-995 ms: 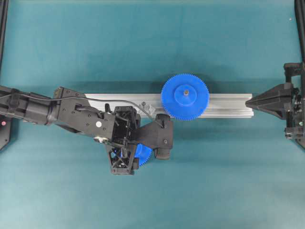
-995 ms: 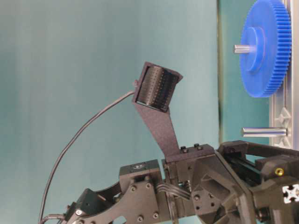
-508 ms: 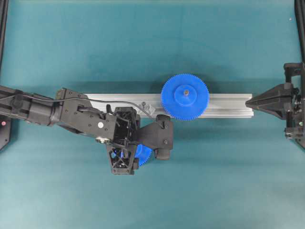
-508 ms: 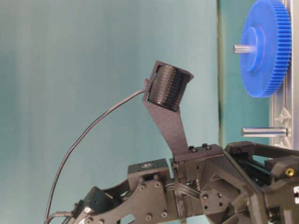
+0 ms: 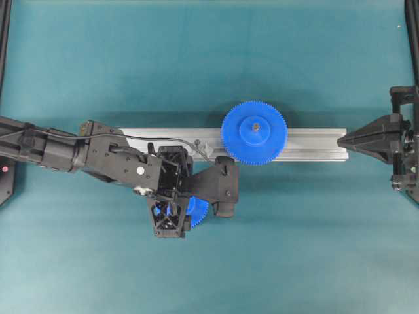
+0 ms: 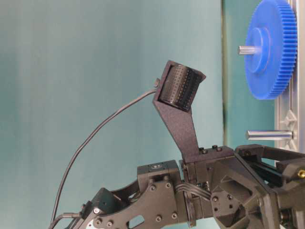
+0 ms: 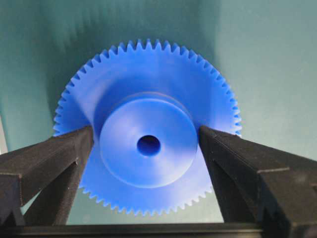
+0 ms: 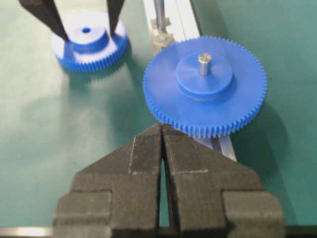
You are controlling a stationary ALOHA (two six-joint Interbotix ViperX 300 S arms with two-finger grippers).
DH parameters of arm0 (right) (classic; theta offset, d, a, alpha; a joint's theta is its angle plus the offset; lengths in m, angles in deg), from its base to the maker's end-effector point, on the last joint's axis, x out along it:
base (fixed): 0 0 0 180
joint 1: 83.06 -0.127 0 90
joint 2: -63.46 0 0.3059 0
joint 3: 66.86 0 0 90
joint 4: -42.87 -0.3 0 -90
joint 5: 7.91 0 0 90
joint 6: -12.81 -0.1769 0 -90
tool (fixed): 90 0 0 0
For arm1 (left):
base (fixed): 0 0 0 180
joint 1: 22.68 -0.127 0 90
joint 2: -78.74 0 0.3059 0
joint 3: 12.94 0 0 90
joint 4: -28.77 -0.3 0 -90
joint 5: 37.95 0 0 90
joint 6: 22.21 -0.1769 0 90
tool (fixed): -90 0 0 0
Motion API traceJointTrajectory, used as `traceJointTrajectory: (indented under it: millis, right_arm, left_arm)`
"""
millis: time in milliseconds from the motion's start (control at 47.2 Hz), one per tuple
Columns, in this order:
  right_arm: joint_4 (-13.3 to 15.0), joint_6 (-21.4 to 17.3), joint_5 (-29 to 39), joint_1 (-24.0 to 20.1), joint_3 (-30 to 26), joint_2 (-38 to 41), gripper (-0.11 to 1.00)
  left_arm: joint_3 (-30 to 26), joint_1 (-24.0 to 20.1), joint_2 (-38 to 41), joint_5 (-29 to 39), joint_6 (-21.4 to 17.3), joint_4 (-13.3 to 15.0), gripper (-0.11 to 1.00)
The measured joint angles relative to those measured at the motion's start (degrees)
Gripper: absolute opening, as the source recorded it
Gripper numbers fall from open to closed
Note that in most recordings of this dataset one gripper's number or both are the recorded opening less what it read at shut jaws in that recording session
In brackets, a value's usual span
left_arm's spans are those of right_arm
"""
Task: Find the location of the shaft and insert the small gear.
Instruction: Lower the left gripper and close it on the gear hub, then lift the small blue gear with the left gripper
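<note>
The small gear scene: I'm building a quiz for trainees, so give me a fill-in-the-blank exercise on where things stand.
1. The left tool's fingers stand on either side of the small gear's raised ____.
2. The small gear lies flat on the ____ mat.
3. The big gear sits on a pin on the silver ____.
4. The right tool's fingers are ____.

Missing words: hub; teal; rail; shut
</note>
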Motion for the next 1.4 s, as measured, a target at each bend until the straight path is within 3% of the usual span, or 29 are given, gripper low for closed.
traceJointTrajectory:
  millis: [191,381,1397]
  right_arm:
    - [0.0,-0.1,0.0,0.0,0.0,0.0,0.00]
    - [0.0,0.0,-0.1,0.1,0.0,0.0,0.00]
    - [0.0,-0.1,0.0,0.1,0.1,0.0,0.00]
  left_arm:
    - [-0.1,0.0,0.0,0.2,0.2,0.1,0.89]
    - [-0.3,0.4,0.0,0.2,0.1,0.1,0.64]
    - [-0.8,0.4,0.1,0.4,0.1,-0.1,0.64]
